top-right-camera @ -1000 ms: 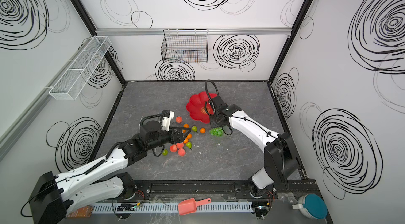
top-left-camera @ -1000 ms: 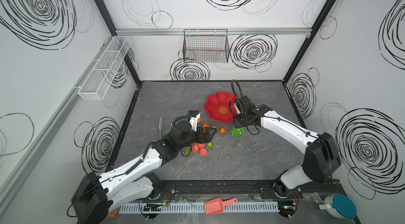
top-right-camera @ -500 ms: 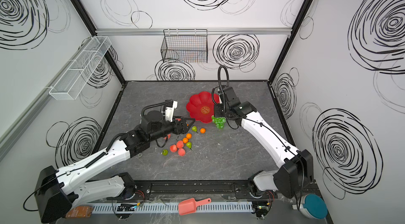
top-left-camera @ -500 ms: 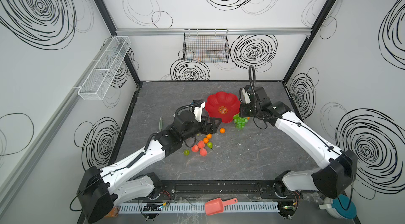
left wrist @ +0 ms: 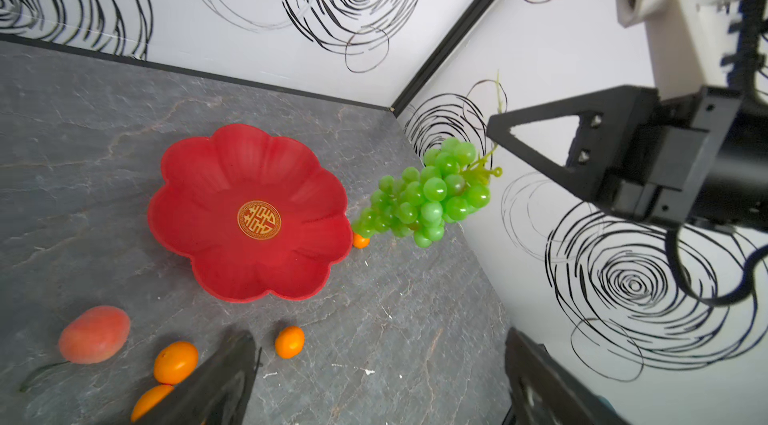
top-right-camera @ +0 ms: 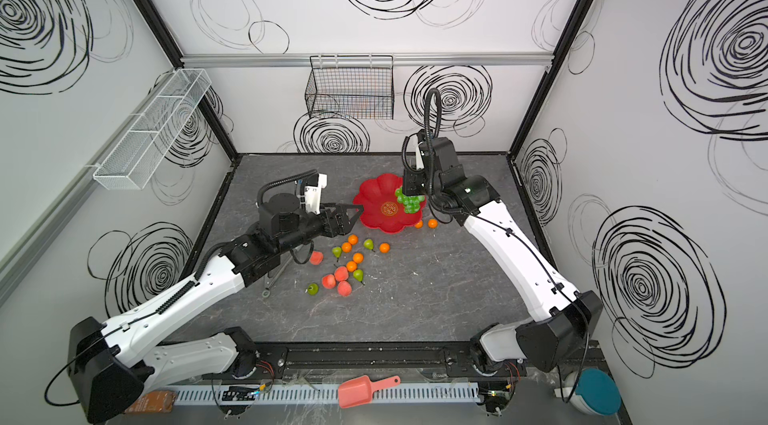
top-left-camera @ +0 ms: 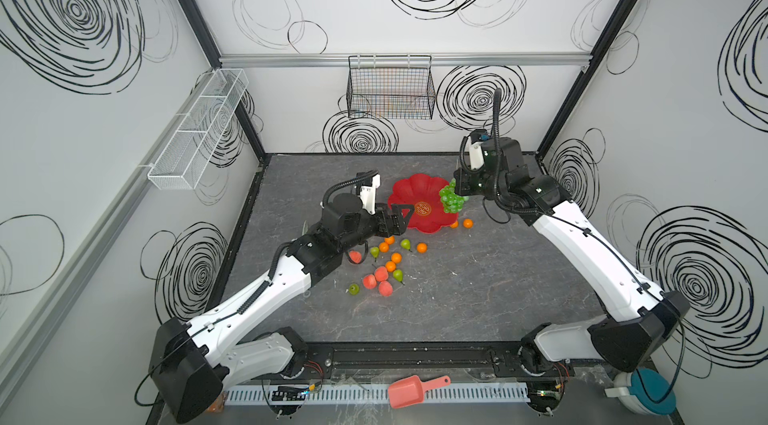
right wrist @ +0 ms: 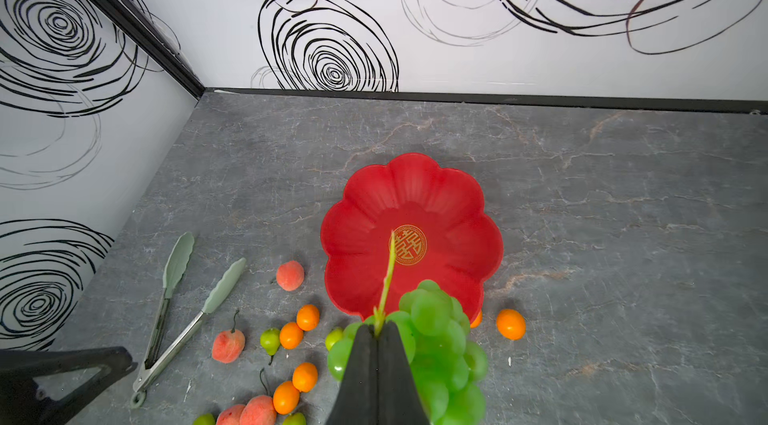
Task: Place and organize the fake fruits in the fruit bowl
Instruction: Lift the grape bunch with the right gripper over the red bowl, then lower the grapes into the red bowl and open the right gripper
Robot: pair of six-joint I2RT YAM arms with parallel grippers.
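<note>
The fruit bowl [top-left-camera: 415, 190] [left wrist: 249, 178] is a red flower-shaped dish, empty, with a gold centre mark. A bunch of green grapes [top-left-camera: 452, 200] [top-right-camera: 409, 202] [left wrist: 428, 194] hangs in the air over the bowl's right rim. My right gripper [right wrist: 377, 329] [top-left-camera: 459, 190] is shut on its thin stem. My left gripper [top-left-camera: 404, 212] [left wrist: 374, 360] stands open and empty just left of the bowl, above the table. Several oranges [top-left-camera: 396, 257], peaches [top-left-camera: 381, 274] and pears [top-left-camera: 405, 244] lie scattered on the table in front of the bowl. Two more oranges [top-left-camera: 467, 223] rest by its right side.
Green-tipped metal tongs [right wrist: 183, 310] [top-right-camera: 274, 273] lie on the table under my left arm. A black wire basket [top-left-camera: 390, 88] hangs on the back wall and a white mesh shelf [top-left-camera: 195, 132] on the left wall. A salmon-pink scoop [top-left-camera: 415, 390] lies outside the front rail.
My right gripper has lifted the grapes off the table beside the bowl and carried them up over its right rim. My left arm rose from the fruit cluster toward the bowl's left side.
</note>
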